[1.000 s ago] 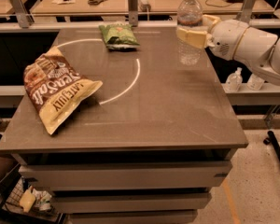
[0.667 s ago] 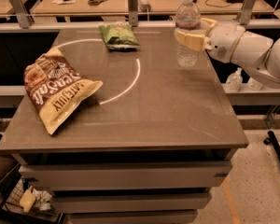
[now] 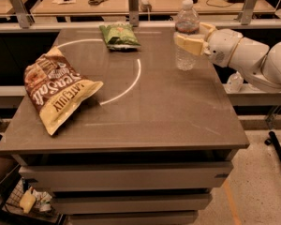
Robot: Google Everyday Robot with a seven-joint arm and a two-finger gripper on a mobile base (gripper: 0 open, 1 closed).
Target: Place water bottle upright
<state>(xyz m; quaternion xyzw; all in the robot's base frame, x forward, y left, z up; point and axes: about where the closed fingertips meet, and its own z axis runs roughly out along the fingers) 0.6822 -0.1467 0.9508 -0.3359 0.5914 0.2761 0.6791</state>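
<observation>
The water bottle (image 3: 186, 41) is clear ribbed plastic with a white cap. It stands upright near the table's back right edge, its base on or just above the grey tabletop (image 3: 168, 107). My gripper (image 3: 196, 36) reaches in from the right on a white arm. Its cream fingers (image 3: 189, 44) close around the bottle's upper body, one in front and one behind.
A brown and yellow chip bag (image 3: 56, 95) lies flat at the left. A green bag (image 3: 119, 35) lies at the back centre, by a white circle line (image 3: 131, 81). A railing and a desk with scissors (image 3: 98, 0) stand behind. A small clear bottle (image 3: 235, 81) sits below the arm.
The gripper has moved the bottle slightly to the left and lower toward the tabletop, still upright. The bags have not moved.
</observation>
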